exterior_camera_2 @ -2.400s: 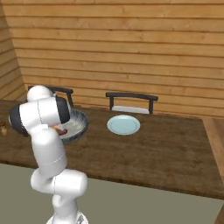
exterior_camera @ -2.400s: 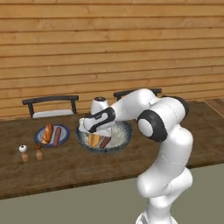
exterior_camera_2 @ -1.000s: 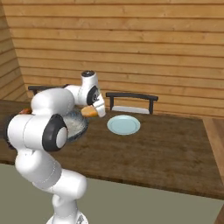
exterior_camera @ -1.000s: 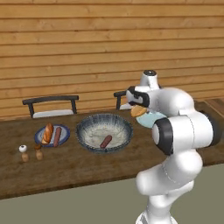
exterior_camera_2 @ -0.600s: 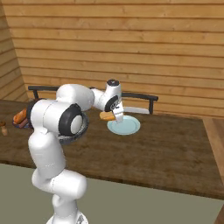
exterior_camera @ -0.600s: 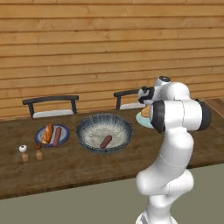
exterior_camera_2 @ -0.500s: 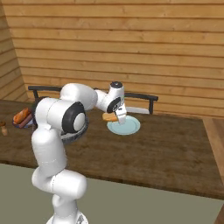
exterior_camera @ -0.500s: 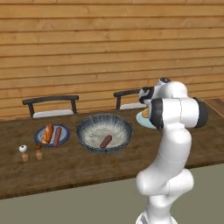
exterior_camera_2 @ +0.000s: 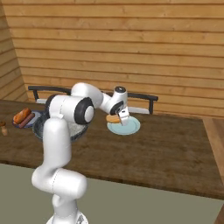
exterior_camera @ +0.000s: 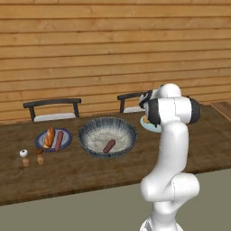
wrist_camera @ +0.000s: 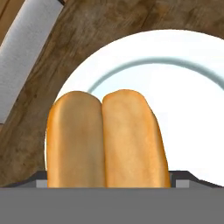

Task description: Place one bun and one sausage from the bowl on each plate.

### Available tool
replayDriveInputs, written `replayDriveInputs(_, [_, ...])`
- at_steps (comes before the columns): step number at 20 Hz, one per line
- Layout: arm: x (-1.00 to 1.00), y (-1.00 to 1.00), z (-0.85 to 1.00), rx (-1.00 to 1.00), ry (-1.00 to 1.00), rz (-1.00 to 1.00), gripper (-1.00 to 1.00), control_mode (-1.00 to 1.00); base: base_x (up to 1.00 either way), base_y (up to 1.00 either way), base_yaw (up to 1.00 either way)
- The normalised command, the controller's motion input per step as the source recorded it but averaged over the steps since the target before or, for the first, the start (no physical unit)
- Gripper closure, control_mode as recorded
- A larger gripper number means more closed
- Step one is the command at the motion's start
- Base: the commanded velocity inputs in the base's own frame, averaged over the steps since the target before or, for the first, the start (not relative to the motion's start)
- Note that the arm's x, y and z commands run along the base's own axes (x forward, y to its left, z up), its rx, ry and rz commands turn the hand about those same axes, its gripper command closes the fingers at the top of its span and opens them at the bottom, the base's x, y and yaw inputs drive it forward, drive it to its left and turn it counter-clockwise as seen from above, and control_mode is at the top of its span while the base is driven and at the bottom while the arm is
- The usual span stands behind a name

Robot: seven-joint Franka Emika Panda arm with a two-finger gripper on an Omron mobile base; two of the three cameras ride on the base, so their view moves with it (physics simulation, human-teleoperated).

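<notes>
Hand view had my gripper (wrist_camera: 107, 186) closed around the bun (wrist_camera: 107, 138), which filled the frame from about 6 o'clock up to the centre, with the pale teal plate (wrist_camera: 188, 87) spread behind it toward 12 and 3 o'clock. From the right base view the gripper (exterior_camera_2: 121, 119) hung just over that plate (exterior_camera_2: 131, 128), the bun (exterior_camera_2: 113, 118) poking out toward 9 o'clock. I judged the step to be setting the bun down, and doing it well meant lowering until the bread nearly touched, placing it to one side of the centre so a sausage could lie alongside, and parting the fingers only then. In the left base view the bowl (exterior_camera: 108, 136) sat mid-table with one sausage (exterior_camera: 109, 145) inside; at its 9 o'clock the blue-rimmed plate (exterior_camera: 66, 136) already carried a bun and a sausage, with two small shakers (exterior_camera: 32, 157) beyond. I could read no brand, label or writing anywhere.
</notes>
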Motion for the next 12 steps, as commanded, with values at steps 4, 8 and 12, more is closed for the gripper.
replayDriveInputs(4, [0.17,0.00,-0.10,0.00,0.00,0.00,-1.00,-1.00,0.00,0.00,0.00])
replayDriveInputs(8, [0.07,-0.01,0.00,0.00,0.01,0.00,-1.00,-1.00,0.00,0.00,0.00])
replayDriveInputs(12, [0.04,0.00,0.00,0.00,0.00,0.00,-1.00,-1.00,0.00,0.00,0.00])
